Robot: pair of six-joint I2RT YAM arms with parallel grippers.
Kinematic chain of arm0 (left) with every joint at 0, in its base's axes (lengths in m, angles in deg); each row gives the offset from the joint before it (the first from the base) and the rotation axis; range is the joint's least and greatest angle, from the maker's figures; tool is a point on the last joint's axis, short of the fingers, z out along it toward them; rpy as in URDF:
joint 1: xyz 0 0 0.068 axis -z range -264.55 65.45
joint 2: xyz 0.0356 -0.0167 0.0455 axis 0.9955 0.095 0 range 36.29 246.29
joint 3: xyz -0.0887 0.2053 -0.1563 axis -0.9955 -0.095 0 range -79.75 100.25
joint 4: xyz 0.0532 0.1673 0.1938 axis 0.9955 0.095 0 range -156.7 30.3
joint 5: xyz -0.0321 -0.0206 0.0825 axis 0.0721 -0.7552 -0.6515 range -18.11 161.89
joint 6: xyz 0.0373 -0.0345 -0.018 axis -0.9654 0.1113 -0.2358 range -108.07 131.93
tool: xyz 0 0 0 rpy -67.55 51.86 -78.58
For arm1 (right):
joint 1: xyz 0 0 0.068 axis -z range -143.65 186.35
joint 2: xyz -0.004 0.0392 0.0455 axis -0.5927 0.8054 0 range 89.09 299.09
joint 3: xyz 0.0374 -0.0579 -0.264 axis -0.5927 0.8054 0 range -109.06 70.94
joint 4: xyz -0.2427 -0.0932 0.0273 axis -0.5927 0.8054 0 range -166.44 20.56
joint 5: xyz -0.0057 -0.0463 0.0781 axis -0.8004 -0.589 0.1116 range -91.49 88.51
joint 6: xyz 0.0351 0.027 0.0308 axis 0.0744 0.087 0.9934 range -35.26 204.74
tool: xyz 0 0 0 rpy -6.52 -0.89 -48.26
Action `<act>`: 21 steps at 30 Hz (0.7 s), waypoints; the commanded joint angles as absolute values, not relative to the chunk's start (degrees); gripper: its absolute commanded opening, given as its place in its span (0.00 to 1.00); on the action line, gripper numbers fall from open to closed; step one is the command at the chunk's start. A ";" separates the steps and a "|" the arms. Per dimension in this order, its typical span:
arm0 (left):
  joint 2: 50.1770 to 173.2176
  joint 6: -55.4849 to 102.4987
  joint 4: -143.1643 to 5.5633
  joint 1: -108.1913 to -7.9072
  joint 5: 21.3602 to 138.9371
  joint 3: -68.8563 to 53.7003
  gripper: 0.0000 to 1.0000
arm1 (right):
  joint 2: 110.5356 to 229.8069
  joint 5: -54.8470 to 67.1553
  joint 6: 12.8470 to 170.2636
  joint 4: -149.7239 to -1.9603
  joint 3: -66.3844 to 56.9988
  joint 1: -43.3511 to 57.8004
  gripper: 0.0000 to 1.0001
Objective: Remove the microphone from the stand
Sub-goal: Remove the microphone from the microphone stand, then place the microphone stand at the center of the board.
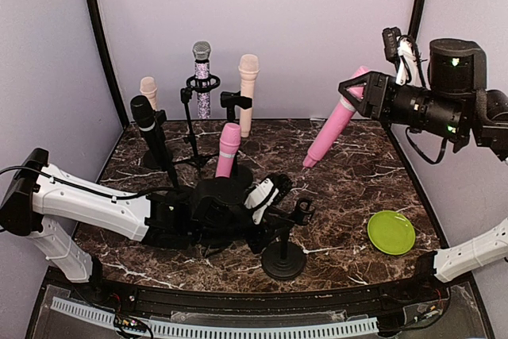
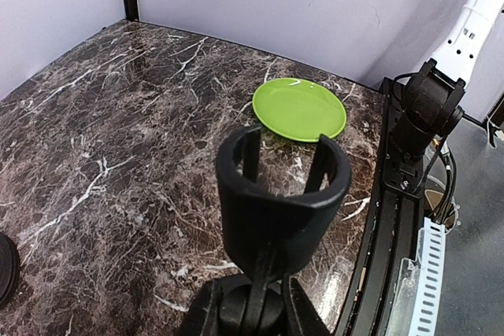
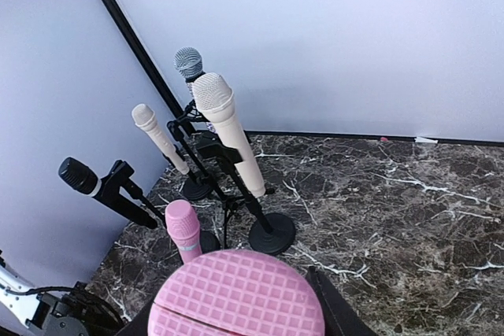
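Note:
My right gripper is shut on a light pink microphone and holds it tilted in the air over the right back of the table, clear of any stand. In the right wrist view its waffle-patterned head fills the bottom, between my fingers. The empty black stand stands at the front centre, its clip open at the top. My left gripper is shut on the stand's stem; in the left wrist view the empty clip rises just above my gripper.
A green plate lies front right, also in the left wrist view. Several microphones stay on stands at the back left: pink, cream, glittery silver, black, small beige.

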State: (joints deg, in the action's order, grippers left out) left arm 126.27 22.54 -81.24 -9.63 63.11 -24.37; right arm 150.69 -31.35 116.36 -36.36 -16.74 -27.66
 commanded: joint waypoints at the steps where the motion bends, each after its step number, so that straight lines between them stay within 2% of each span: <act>1: 128.51 22.62 -65.67 -9.84 62.44 -25.14 0.07 | 150.27 -37.19 114.64 -36.30 -17.12 -26.43 0.20; 8: 128.01 20.92 -62.85 -9.84 62.52 -19.92 0.43 | 150.71 -30.47 116.40 -35.85 -12.39 -19.69 0.21; 14: 125.28 19.91 -63.46 -9.84 62.69 -17.67 0.66 | 150.62 -26.89 117.14 -35.17 -9.37 -15.96 0.21; 21: 121.01 20.35 -63.04 -9.84 63.47 -15.80 0.75 | 150.44 -22.12 116.67 -33.42 -4.47 -10.25 0.21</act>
State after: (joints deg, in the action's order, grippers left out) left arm 126.11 20.46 -64.48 -9.74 63.29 -18.73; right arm 151.00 -25.85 116.60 -33.13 -7.21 -13.21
